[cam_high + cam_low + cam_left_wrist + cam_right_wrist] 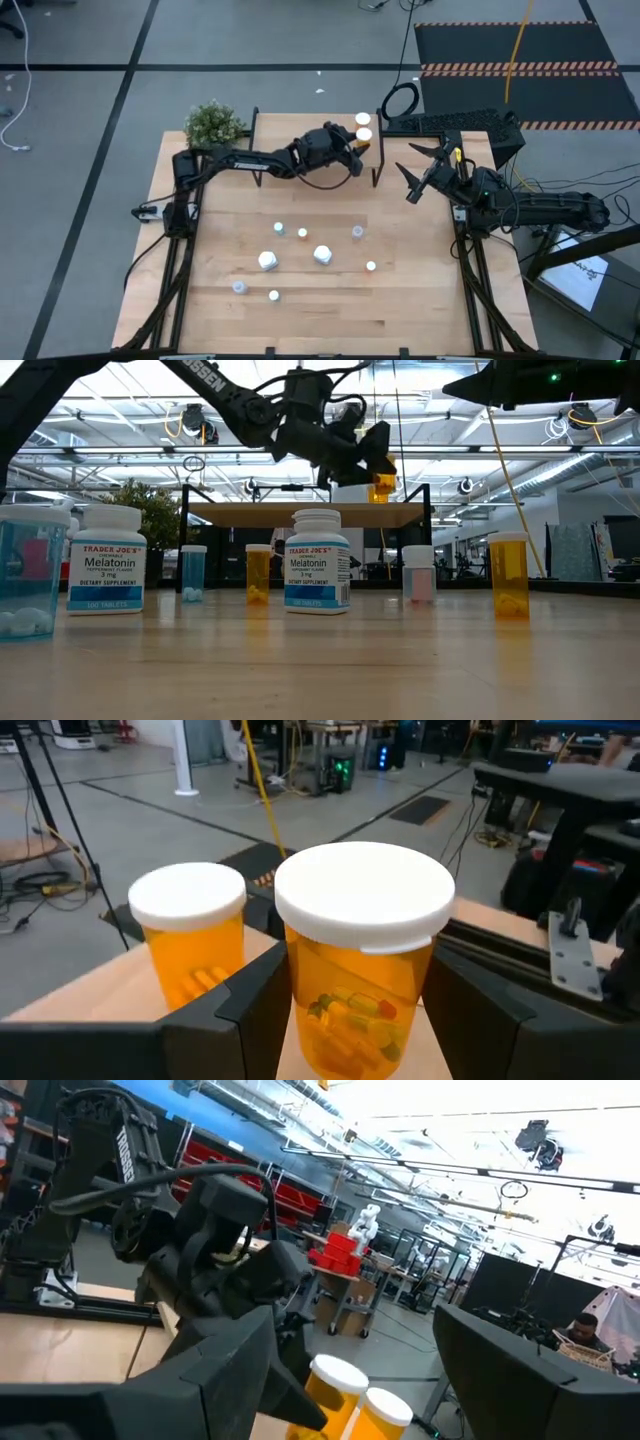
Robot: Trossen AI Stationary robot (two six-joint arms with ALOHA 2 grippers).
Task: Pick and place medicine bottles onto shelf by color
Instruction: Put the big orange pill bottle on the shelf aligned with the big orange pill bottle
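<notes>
Left gripper (350, 1020) clamps white-capped orange plastic bottle (362, 970); second orange bottle (190, 945) just beside. Lower straight onto light-wood shelf (305, 513), avoid bumping neighbour. Right gripper (420, 170) open, empty.

Robotics lab (open industrial hall): hazard-striped floor mats (520, 68), ceiling trusses (520, 455)

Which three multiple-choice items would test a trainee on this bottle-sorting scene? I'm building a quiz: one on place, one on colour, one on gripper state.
1. Where is the left gripper?
A. over the low light-wood shelf
B. at the table's near edge
C. beside the potted plant

2. What colour is the white-capped bottle it holds?
A. pale blue
B. orange
C. white

3. How is the right gripper?
A. shut on a bottle
B. open, holding nothing
C. out of view

1 A: high view shows it at the shelf.
2 B: left wrist view shows orange.
3 B: its fingers are spread, empty.
</notes>
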